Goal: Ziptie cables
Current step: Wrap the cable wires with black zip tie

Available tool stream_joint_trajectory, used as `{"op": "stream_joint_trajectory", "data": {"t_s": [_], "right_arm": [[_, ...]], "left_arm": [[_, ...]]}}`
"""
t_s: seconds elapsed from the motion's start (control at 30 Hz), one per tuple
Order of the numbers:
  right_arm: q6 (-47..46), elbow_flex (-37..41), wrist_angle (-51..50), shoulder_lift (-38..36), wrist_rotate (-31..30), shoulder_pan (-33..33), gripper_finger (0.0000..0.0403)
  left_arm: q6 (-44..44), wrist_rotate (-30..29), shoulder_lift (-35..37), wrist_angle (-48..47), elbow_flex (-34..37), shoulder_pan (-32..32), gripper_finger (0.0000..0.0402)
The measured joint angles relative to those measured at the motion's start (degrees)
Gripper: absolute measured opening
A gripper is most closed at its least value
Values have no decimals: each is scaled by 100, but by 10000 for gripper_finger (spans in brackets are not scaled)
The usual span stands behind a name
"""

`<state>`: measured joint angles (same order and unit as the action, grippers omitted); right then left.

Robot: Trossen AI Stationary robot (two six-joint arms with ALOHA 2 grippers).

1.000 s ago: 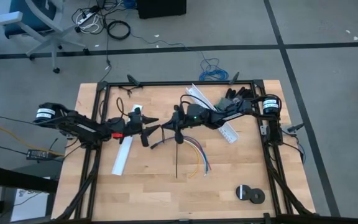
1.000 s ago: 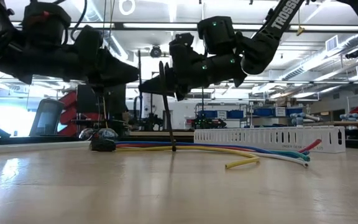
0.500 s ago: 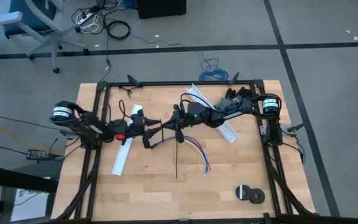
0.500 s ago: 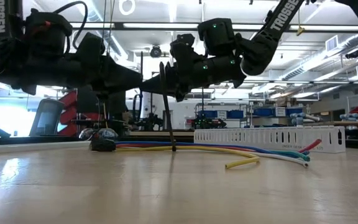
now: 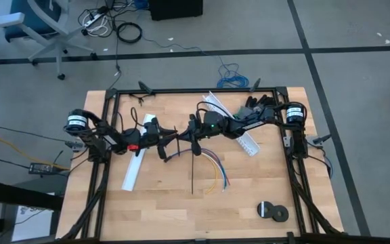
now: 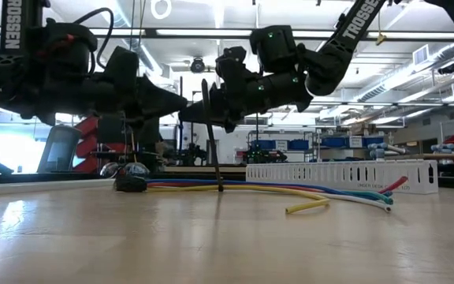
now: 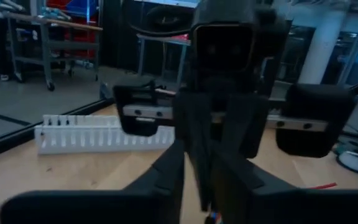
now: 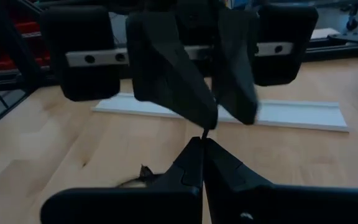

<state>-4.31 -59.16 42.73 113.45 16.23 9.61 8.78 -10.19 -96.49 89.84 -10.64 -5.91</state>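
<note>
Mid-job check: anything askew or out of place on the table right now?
The ziptie hangs upright from the right gripper, its tip among the cables, not around them. The left gripper meets it nose to nose.

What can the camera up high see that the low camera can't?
Only the high view shows the black tape rolls near the table's front right corner, the second white channel on the left, the chair and the floor around the table.

Only the low view shows the room behind, with its ceiling lights and shelves.

Both show the cables, the ziptie held by the right gripper, and the left gripper meeting it tip to tip.
</note>
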Motion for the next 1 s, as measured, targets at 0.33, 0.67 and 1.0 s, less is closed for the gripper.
{"op": "stream_joint_trajectory", "data": {"t_s": [0.33,0.67,1.0], "right_arm": [[-14,2,-129,0,-40,2,0],[132,0,-683,-2,167,-24,72],[971,-115,-1956,-96,405,-159,153]], "left_arm": [[55,161,6,-177,-1,-123,4],[194,102,6,-546,53,-127,1],[1174,-21,261,-59,1021,-124,1]]}}
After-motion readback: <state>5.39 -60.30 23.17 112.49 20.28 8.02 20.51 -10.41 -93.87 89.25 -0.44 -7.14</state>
